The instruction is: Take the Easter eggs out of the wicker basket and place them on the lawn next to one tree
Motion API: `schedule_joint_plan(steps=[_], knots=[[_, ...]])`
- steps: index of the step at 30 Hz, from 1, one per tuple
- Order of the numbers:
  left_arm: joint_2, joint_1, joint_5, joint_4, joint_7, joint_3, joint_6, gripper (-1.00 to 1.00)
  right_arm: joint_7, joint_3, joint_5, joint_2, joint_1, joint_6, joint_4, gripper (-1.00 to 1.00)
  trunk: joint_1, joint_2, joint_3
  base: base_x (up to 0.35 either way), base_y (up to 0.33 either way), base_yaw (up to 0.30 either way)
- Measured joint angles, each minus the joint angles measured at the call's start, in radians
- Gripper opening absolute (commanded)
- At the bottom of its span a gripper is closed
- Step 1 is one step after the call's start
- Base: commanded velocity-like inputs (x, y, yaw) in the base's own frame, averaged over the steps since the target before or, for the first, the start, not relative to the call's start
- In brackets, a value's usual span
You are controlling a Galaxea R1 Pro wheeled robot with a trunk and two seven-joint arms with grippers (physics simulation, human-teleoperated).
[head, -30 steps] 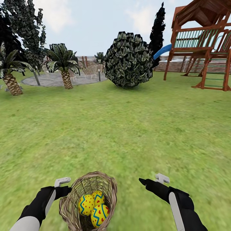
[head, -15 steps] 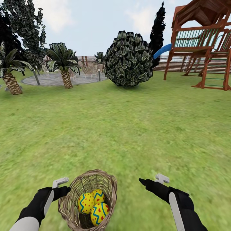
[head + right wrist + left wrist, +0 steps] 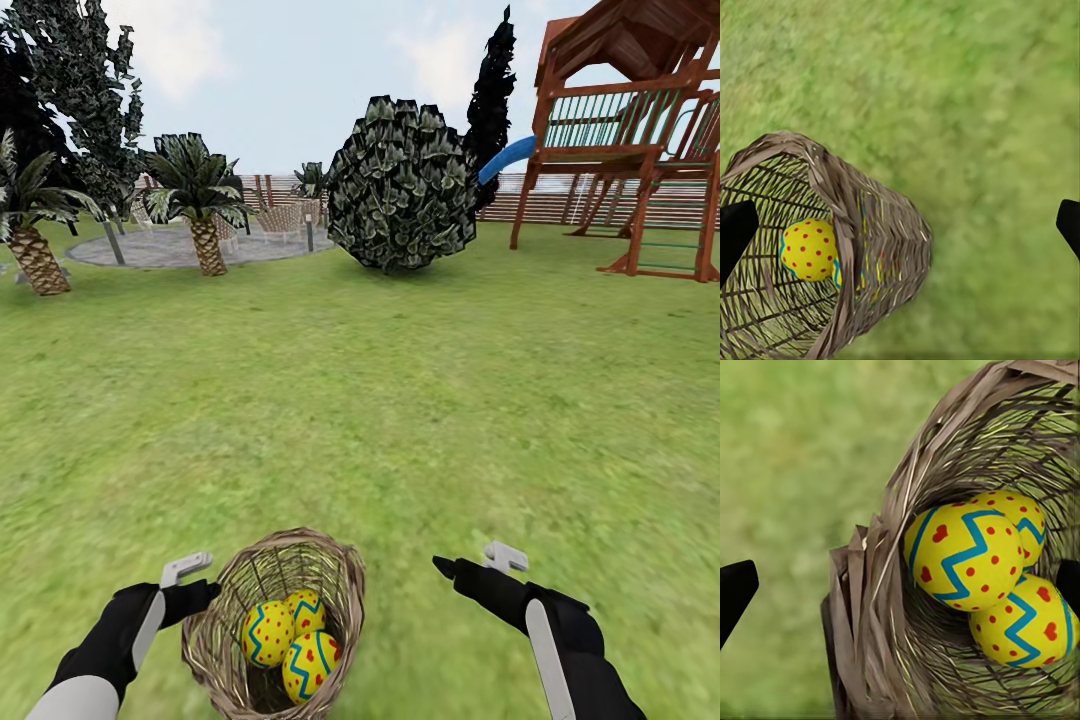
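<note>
The wicker basket stands on the lawn just in front of me, and all three Easter eggs lie inside it. In the left wrist view the eggs sit close behind the basket's rim. My left gripper is open, right at the basket's left rim. My right gripper hangs open over the grass to the right of the basket, apart from it. A tall leafy tree with a thin grey trunk stands far back left.
Two short palms and a paved patch lie at the back left. A big round bush with a dark conifer behind it is at the back centre. A wooden playset stands at the back right. Open grass lies between.
The basket has shifted slightly away from me with the eggs in it, and my left gripper has drawn a little to the left. The right arm has not moved.
</note>
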Motion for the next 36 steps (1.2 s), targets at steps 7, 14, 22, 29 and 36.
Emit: schedule_joint_plan(steps=[7, 14, 22, 29, 36], knots=[[0.000, 0.000, 0.027, 0.000, -0.001, -0.003, 0.010, 1.00, 0.000, 0.000, 0.001, -0.001, 0.000, -0.020, 0.000, 1.00, 0.008, -0.014, -0.006, 0.000, 0.000, 0.000], [0.017, 0.000, 0.030, 0.000, -0.003, -0.001, 0.009, 1.00, 0.000, 0.000, 0.001, -0.001, 0.000, -0.023, 0.001, 1.00, 0.034, -0.063, -0.028, 0.000, 0.000, 0.000], [0.023, 0.000, 0.030, 0.000, 0.001, -0.001, 0.009, 1.00, 0.000, 0.000, 0.001, -0.001, 0.000, -0.025, 0.002, 1.00, 0.054, -0.098, -0.044, 0.000, 0.000, 0.000], [0.023, 0.000, 0.030, 0.000, -0.001, -0.001, 0.009, 1.00, 0.000, 0.000, 0.001, -0.001, 0.000, -0.025, 0.002, 1.00, 0.065, -0.119, -0.053, 0.000, 0.000, 0.000], [0.023, 0.000, 0.030, 0.000, -0.001, -0.001, 0.009, 1.00, 0.000, 0.000, 0.001, -0.001, 0.000, -0.025, 0.002, 1.00, 0.092, -0.168, -0.075, 0.000, 0.000, 0.000]])
